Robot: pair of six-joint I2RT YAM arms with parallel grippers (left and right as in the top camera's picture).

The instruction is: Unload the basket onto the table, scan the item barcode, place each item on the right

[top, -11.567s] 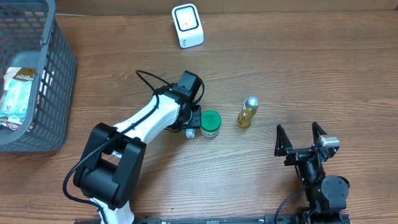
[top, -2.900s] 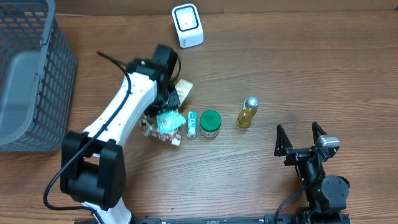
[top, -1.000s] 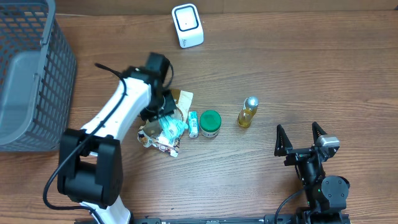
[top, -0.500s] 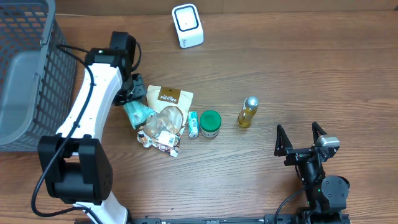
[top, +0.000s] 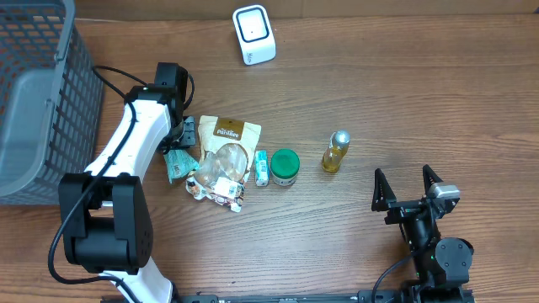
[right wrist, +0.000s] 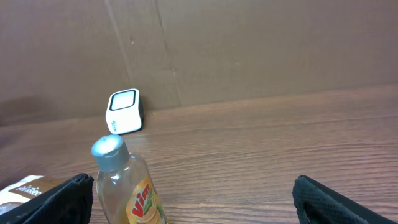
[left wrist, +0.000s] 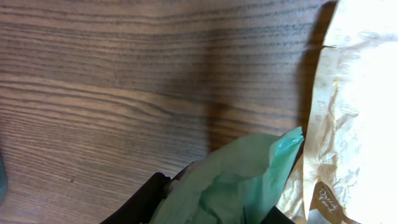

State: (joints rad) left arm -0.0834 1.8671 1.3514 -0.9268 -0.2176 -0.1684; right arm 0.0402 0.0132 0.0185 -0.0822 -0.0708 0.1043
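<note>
My left gripper (top: 179, 147) is opening around a crumpled teal packet (top: 176, 165), just left of a pile of items on the wooden table. In the left wrist view the teal packet (left wrist: 249, 168) fills the gap between the dark fingers of the left gripper (left wrist: 211, 205), low over the wood. No barcode shows on it. The white scanner (top: 253, 34) stands at the back, well away from the packet. My right gripper (top: 408, 190) rests open at the front right, nothing between its fingers (right wrist: 62, 199).
A brown pouch (top: 229, 133) with a clear window lies right of the packet, then a small box (top: 260, 167), a green-lidded jar (top: 285, 167) and a yellow bottle (top: 336, 151). A grey basket (top: 50, 101) stands at the far left.
The left gripper pulled the teal packet leftward out of the pile, then came back down a little; the packet now sits low beside the brown pouch. The right arm has not moved.
</note>
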